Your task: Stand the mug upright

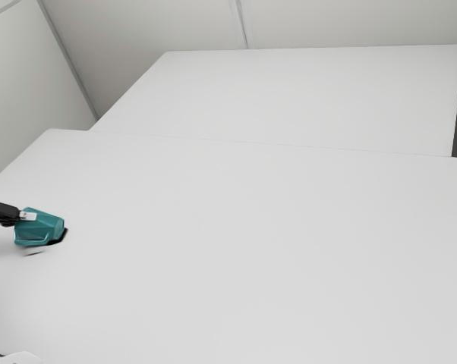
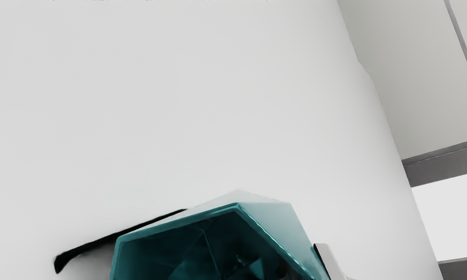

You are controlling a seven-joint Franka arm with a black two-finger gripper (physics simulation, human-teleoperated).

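Observation:
At the exterior view's left edge, the black gripper (image 1: 26, 216) reaches in and its pale tip overlaps the upper part of the teal faceted mug (image 1: 40, 229). The mug is tilted over, not upright. In the wrist view the mug (image 2: 270, 229) shows its dark hollow inside and open rim toward the camera. A grey part of the gripper (image 2: 329, 261) lies against the mug's outer wall. The rest of the gripper and the mug's lower part are out of sight there. A black strip lies along the mug's far side.
The white table (image 1: 251, 243) stretches away toward the exterior view's right. Behind it stands another white surface (image 1: 289, 98), with pale walls beyond. A white object (image 1: 16, 358) with a dark cable is at the exterior view's lower left corner.

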